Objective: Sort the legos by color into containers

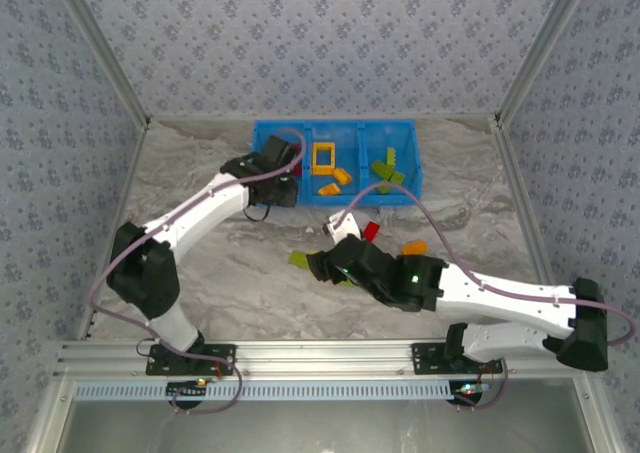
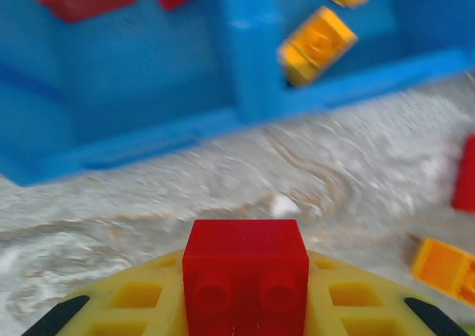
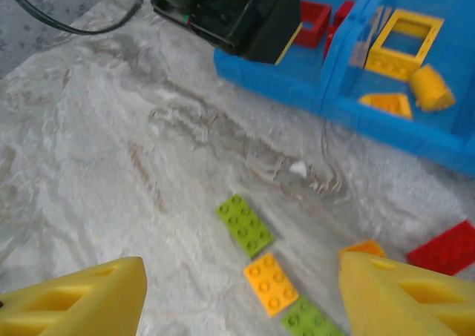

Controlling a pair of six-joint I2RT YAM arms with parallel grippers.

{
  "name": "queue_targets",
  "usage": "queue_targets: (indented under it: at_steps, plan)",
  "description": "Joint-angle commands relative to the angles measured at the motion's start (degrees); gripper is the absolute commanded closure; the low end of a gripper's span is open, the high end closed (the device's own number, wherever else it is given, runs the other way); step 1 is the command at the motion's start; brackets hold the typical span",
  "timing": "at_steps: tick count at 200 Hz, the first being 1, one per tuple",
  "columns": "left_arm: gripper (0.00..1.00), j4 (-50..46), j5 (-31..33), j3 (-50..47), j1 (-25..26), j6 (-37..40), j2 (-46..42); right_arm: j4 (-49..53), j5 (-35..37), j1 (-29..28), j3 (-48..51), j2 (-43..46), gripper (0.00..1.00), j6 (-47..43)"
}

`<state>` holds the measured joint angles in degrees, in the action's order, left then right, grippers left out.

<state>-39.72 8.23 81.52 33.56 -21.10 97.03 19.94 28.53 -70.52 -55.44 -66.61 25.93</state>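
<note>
Marbled grey table under patterned walls, blue tray [image 1: 350,125] at upper centre of the overhead view, loose legos [image 1: 413,246] below it. Delivery step, by the look of it: left claw [image 2: 245,317] clenched on a red brick [image 2: 245,258], arm stretched from lower left up to the tray's left compartment [image 2: 111,69] (red pieces lying inside), next needing a lift over the near wall and a release. Right claw [image 3: 237,306] spread wide and empty, tilted down over a green brick [image 3: 245,225] and an orange brick [image 3: 272,282] on the table.
</note>
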Motion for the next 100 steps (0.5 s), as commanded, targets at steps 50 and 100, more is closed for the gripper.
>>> queue_targets:
  at_steps: [50, 100]
  plan:
    - [0.73, -2.67, -3.55, 18.35, -7.21, -1.16, 20.57, -5.51, 6.58, 2.98, -14.68, -13.38, 0.27, -8.4]
    - [0.69, -3.5, -9.21, 23.34, -9.62, -3.11, 27.26, -12.05, 3.21, 4.02, -15.83, -18.54, 0.26, -8.72]
